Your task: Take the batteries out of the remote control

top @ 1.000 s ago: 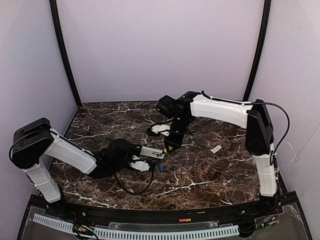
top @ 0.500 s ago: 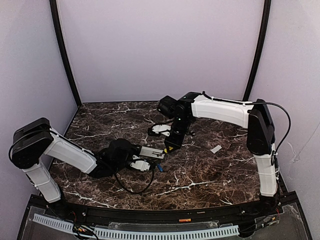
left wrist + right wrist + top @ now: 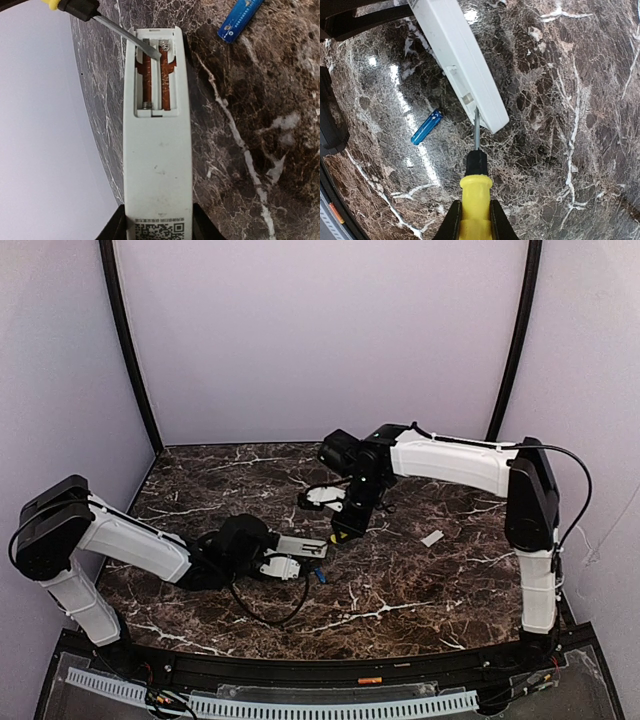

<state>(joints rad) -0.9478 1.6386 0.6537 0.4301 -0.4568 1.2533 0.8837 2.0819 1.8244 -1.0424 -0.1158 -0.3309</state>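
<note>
My left gripper [image 3: 159, 227] is shut on the code-mark end of the white remote control [image 3: 157, 150], which is also seen from above [image 3: 300, 545]. Its battery bay [image 3: 155, 75] is open and shows two orange-brown slots with springs and no blue cylinder. My right gripper [image 3: 472, 220] is shut on a yellow screwdriver handle [image 3: 475, 195]. The metal tip [image 3: 150, 50] rests inside the bay's far end. One blue battery [image 3: 426, 127] lies loose on the table beside the remote. It shows in the left wrist view [image 3: 240, 20] and the top view [image 3: 320, 575].
A small flat white lid piece [image 3: 432, 538] lies on the marble table to the right of the right gripper [image 3: 345, 515]. A black cable loop [image 3: 265, 618] lies in front of the left arm. Walls close the table on three sides.
Both arms have shifted slightly, the right arm a little to the right. The screwdriver tip stays at the remote's open bay. The loose battery has not moved.
</note>
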